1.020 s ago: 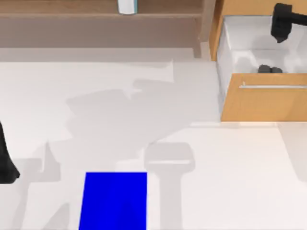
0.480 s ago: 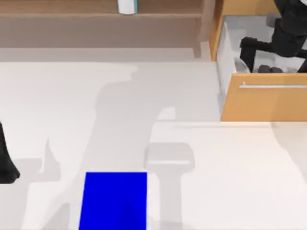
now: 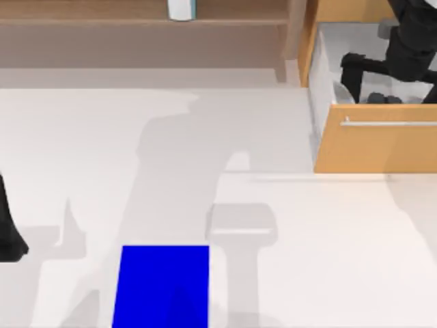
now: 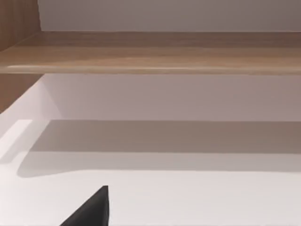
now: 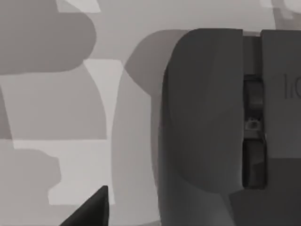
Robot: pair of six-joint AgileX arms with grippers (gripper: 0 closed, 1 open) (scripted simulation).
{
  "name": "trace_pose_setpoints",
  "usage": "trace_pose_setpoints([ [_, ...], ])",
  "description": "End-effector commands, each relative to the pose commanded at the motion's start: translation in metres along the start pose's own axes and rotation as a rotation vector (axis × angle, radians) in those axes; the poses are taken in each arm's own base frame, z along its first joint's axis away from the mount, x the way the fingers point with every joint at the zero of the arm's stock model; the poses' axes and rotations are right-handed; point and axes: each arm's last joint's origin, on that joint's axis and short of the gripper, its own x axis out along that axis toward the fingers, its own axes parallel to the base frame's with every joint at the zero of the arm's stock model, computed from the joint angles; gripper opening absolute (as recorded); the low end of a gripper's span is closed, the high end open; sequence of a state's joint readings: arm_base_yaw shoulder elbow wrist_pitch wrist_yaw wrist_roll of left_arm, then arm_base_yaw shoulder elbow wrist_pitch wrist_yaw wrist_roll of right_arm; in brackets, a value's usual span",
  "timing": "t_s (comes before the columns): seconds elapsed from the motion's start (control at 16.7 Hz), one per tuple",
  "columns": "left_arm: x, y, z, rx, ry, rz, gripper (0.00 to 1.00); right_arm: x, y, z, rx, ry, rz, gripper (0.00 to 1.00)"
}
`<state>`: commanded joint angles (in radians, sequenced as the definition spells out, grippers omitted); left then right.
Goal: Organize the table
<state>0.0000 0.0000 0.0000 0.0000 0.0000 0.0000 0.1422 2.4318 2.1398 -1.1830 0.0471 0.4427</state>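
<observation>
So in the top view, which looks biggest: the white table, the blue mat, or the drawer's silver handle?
Largest to smallest, as they look from above:
1. table
2. blue mat
3. silver handle

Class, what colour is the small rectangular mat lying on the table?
Bright blue; the mat shows best in the top view.

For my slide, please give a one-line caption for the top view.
Right gripper reaches into the open wooden drawer while the left arm waits by the blue mat.
</observation>
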Motion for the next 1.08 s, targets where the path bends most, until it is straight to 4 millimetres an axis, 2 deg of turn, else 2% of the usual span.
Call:
trace_pose_setpoints([
  [1.08, 0.000, 0.000, 0.000, 0.000, 0.000, 0.000, 1.00, 0.014, 0.001, -0.002, -0.002, -0.006, 0.002, 1.00],
])
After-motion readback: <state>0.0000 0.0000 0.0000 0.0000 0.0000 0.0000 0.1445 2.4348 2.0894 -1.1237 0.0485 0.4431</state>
